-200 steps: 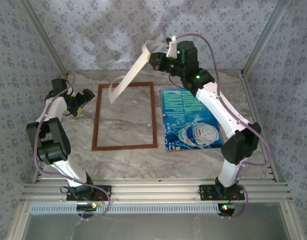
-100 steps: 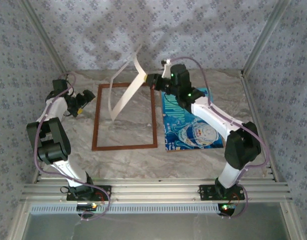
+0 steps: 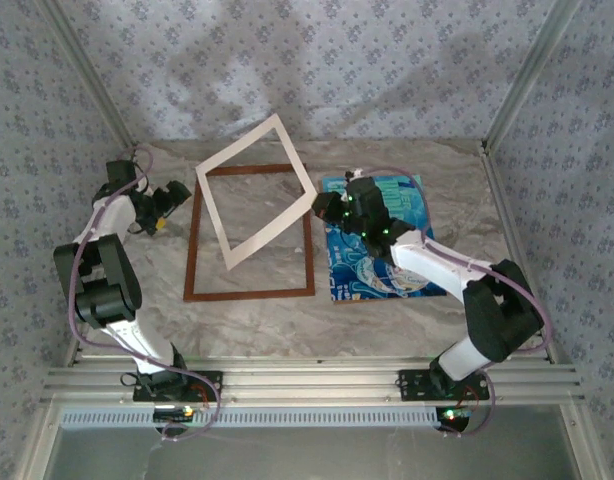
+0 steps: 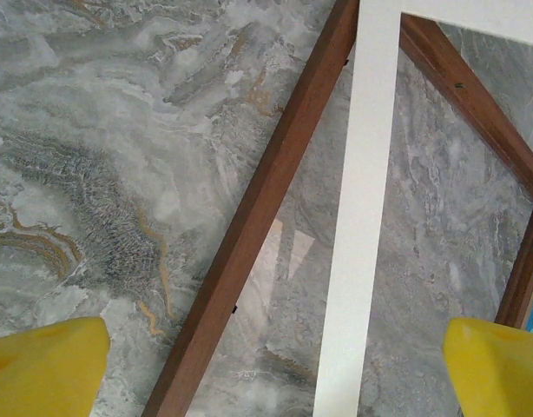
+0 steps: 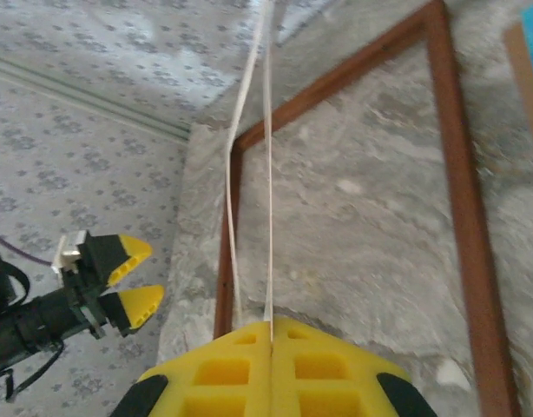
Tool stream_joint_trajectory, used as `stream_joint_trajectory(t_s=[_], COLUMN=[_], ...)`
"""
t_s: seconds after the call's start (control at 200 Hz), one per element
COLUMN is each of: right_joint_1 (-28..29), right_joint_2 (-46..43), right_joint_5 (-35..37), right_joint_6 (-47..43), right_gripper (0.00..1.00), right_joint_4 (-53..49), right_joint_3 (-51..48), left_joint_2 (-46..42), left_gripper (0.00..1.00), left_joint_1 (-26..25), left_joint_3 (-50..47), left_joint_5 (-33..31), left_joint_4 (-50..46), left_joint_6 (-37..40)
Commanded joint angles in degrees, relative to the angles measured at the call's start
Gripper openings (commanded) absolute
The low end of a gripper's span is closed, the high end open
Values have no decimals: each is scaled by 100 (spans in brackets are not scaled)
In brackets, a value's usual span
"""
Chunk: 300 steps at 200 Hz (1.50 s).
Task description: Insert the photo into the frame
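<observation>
While my right gripper [image 5: 269,334] clenches the cream mat border [image 4: 362,217] and my left gripper [image 5: 134,276] gapes, the blue-teal photo [image 3: 387,260] lies outside the reddish-brown wooden frame [image 3: 249,293].

The left arm [image 3: 99,275] is folded on the left side, elbow bent close above its base and forearm running away from the base to a wrist that turns inward. The left gripper [image 3: 165,205] therefore points toward the middle, its yellow fingers [image 4: 41,365] spread wide apart with nothing between them. The right arm [image 3: 442,265] bends at an elbow low on the right and stretches its white forearm left and away at a shallow angle, and the right gripper [image 5: 271,334] has its two fingers pressed flat together on the thin edge of the mat [image 3: 216,218].
</observation>
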Motion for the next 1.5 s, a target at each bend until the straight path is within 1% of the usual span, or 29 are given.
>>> stream_joint_trajectory(t_s=[0.0,0.055,0.135,0.225,0.29,0.35,0.43,0.555,0.645,0.73,0.745,0.805,0.85,0.935,1.069,1.204,1.359,1.494], right_joint_1=[156,190,216,214,203,187,162,29,-143,-290,-315,-442,-536,-665,-737,-756,-842,-882], right_joint_2=[-155,-152,-116,-97,-88,-76,-21,248,610,1073,1171,1590,1918,2501,3270,3772,3963,3896], right_joint_5=[496,530,516,682,856,981,1091,1149,796,248,145,-314,-635,-1008,-1071,-1202,-1482,-1722], right_joint_6=[392,488,594,537,355,145,-47,-878,-1512,-1985,-2196,-2552,-2732,-2894,-3055,-3140,-3142,-3140], right_gripper=[7,13,24,29,33,43,52,59,60,60,60,60,60,60,60,60,58,51], right_joint_4=[-373,-510,-706,-1326,-1772,-2112,-2590,-3113,-3178,-3188,-3191,-3248,-3264,-3251,-3344,-3513,-3427,-3254], right_joint_3=[-277,-392,-474,-382,-315,-259,-159,192,570,1001,1037,1533,1827,2314,3093,3635,3807,3738], left_joint_2=[140,180,234,285,296,302,307,313,330,364,372,401,425,483,566,586,628,719], left_gripper=[99,99,99,99,98,99,99,99,98,98,99,99,99,99,98,99,99,98], left_joint_1=[-111,-177,-258,-310,-322,-322,-321,-323,-321,-320,-320,-323,-321,-318,-320,-327,-360,-410], left_joint_3=[-8,-1,29,62,63,70,83,92,93,92,92,98,84,82,101,101,100,118], left_joint_5=[153,146,128,127,124,125,127,105,96,83,79,57,27,-121,-145,-177,-189,-167], left_joint_4=[25,13,-16,-65,-71,-76,-89,-112,-112,-116,-120,-121,-126,-171,-207,-234,-249,-265], left_joint_6=[-27,-8,27,54,63,72,81,107,117,141,146,175,202,267,301,342,353,362])
